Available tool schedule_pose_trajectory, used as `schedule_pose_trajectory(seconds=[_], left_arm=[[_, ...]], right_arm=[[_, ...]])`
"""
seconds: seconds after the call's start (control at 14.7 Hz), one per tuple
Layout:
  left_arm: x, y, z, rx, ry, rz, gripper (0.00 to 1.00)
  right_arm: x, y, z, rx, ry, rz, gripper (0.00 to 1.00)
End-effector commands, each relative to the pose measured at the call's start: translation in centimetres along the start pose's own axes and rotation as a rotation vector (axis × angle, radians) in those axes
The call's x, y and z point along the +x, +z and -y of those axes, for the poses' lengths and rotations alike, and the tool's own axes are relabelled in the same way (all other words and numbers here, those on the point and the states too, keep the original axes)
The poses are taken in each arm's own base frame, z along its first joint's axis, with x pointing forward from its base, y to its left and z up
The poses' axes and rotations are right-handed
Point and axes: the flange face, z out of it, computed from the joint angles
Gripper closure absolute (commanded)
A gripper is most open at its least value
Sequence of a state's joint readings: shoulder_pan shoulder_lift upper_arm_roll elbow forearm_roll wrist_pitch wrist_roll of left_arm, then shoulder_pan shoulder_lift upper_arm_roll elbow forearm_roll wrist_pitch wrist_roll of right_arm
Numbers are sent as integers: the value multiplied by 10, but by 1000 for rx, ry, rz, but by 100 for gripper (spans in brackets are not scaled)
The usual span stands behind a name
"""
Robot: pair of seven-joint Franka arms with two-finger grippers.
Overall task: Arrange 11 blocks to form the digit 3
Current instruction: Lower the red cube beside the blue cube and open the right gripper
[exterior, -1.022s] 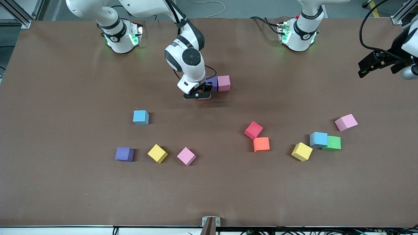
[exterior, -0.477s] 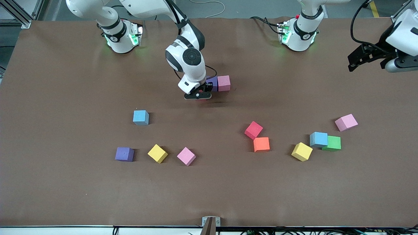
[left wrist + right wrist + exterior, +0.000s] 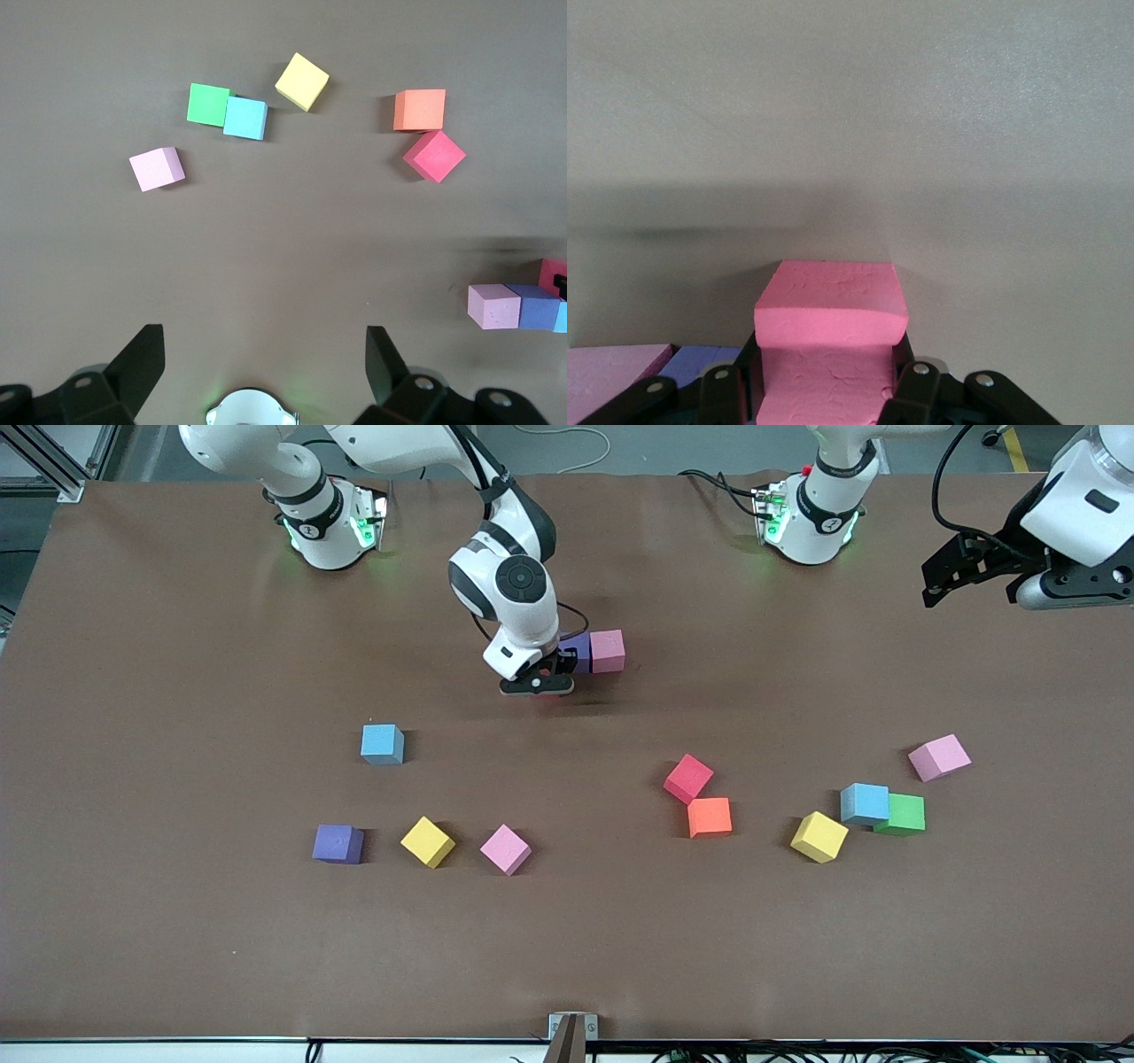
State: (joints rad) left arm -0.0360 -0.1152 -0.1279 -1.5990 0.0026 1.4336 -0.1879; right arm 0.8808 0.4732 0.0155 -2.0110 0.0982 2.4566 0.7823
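My right gripper [image 3: 537, 687] is shut on a red block [image 3: 831, 312], low at the table beside a purple cube [image 3: 578, 646] that touches a pink cube [image 3: 608, 650]. That pair also shows in the left wrist view [image 3: 493, 305]. My left gripper [image 3: 943, 576] is open and empty, high over the left arm's end of the table; its fingers [image 3: 142, 363] stand wide apart. Loose blocks lie nearer the front camera: blue [image 3: 383, 744], purple [image 3: 337, 843], yellow [image 3: 428, 841], pink [image 3: 505, 849], red [image 3: 688, 778], orange [image 3: 710, 817], yellow [image 3: 819, 836], blue [image 3: 865, 803], pink [image 3: 939, 757].
A green cube [image 3: 902, 814] touches the blue cube toward the left arm's end. The brown table mat [image 3: 567, 948] has bare room along its front edge. The two arm bases [image 3: 328, 522] stand at the back of the table.
My left gripper has swung inward from the table's end. My right gripper has stayed by the purple cube with the red block held.
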Motion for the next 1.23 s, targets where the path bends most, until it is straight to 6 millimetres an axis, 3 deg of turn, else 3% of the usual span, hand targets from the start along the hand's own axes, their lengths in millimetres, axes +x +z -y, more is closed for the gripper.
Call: schedule_pose_trajectory(seconds=[0.0,0.54,0.82,1.02,1.16], left_arm=[[-10,-3,2,-21,9,-17,0],[-8,-2,2,-17,12,-19,0],[-8,-2,2,-16,11,-21,0],[-4,2,0,-11,15,-19,0],[-4,3,-2,-10,20,-19,0]], right_arm=[[-4,4,-2,-9,29,12,0],[1,-9,-4,-6,14,12,0],[29,-56,-12,2,59,16,0],[54,-87,-43,41,142,-21,0],[84,-100,-91,55,217,-58,0]])
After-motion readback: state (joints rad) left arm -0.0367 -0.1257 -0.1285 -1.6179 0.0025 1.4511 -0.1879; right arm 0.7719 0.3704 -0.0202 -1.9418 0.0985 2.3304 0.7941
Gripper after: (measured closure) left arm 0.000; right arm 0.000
